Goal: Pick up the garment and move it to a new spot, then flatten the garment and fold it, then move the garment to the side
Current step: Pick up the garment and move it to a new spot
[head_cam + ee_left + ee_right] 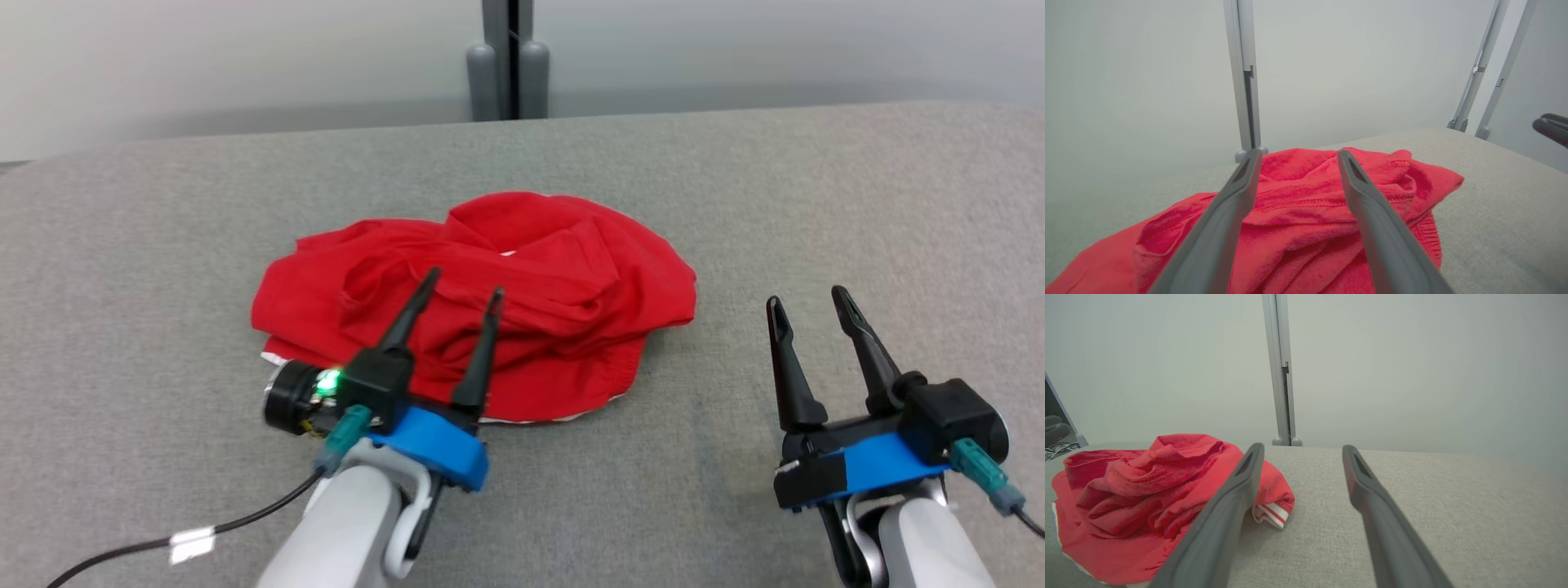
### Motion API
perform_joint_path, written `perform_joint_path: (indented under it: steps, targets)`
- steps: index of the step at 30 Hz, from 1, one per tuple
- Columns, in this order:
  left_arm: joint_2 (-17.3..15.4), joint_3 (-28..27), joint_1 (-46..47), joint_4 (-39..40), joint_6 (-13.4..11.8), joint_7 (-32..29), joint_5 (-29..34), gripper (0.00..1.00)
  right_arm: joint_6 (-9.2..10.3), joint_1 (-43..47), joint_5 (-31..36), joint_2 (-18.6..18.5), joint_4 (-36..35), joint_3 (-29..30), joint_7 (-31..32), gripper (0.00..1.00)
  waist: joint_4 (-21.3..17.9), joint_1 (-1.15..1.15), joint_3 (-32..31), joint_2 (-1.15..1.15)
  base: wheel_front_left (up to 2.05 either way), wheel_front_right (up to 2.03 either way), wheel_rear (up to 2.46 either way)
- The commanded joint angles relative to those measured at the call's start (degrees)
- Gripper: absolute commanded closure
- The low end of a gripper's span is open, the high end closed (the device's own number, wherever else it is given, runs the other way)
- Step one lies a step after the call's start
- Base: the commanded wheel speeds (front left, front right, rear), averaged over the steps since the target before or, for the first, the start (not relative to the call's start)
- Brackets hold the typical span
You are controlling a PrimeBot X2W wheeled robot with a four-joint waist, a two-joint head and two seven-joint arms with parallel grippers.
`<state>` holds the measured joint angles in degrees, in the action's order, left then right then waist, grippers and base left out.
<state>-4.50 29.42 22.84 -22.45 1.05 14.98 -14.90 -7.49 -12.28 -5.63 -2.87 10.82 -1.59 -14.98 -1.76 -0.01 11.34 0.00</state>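
Left tool (464,283) spread over crumpled red garment (571,269); right tool (807,296) spread over grey table (163,245); post (508,57) behind.

Garment (555,286): you have solid red, no print. Its hem (1271,513), at the garment's 4 o'clock in the right wrist view, is white with red stripes. Table cover (163,212): you see plain mid grey with a fine weave. Left gripper (464,284) and right gripper (807,298): black fingers, blue mounts, teal plugs. Green lamp (328,380) at the garment's 8 o'clock. Post (508,57) at 12 o'clock: grey, against a pale grey wall (245,57).
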Motion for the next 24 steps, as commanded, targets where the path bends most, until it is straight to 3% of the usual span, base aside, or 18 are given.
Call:
perform_joint_path:
  steps: [1,14,24]
  targets:
    - [-0.89,-1.5,-1.17,0.83,-0.63,0.24,-0.64,0.0,-0.01,1.03,0.44,-0.07,0.24,0.26,-0.24,0.0,0.7,0.01,-0.79,0.0,0.0,0.0,0.0]
    - [-7.68,-12.09,-9.7,2.85,-2.84,0.28,-3.35,0.0,-0.01,5.03,0.76,-0.09,-0.01,1.22,1.98,0.0,3.86,0.01,-5.62,0.0,0.0,0.0,0.0]
    - [-8.86,-14.31,-14.74,2.83,-3.23,0.29,-2.56,0.0,-0.01,8.81,-0.06,-0.08,-0.23,2.51,3.12,0.0,2.86,0.01,-9.53,0.0,0.0,0.0,0.0]
